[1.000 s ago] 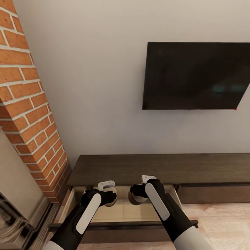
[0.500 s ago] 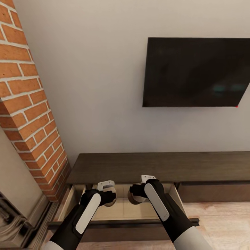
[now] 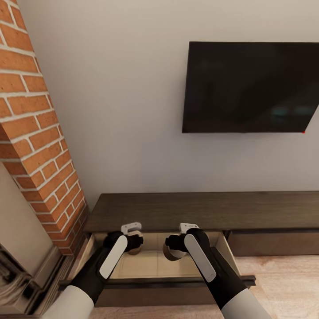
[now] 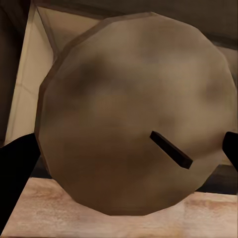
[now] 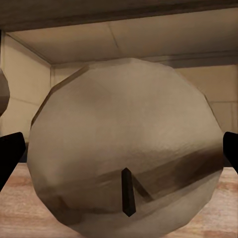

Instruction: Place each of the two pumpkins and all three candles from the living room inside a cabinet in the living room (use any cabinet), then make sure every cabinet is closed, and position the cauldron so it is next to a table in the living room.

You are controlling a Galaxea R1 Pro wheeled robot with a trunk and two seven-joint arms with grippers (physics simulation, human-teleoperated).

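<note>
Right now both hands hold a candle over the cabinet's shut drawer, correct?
Not quite: the drawer is pulled open, not shut. The head view shows its pale interior below the left hand and the right hand. The rest stands: each hand holds a candle, the left one and the right one, over the cabinet.

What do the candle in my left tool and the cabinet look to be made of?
Candle: matte brownish-grey, probably wax, with a dark wick stub on its faceted flat end. Cabinet: dark brown wood-look top with faint grain, satin finish; the open drawer's interior is pale, smooth board.
</note>
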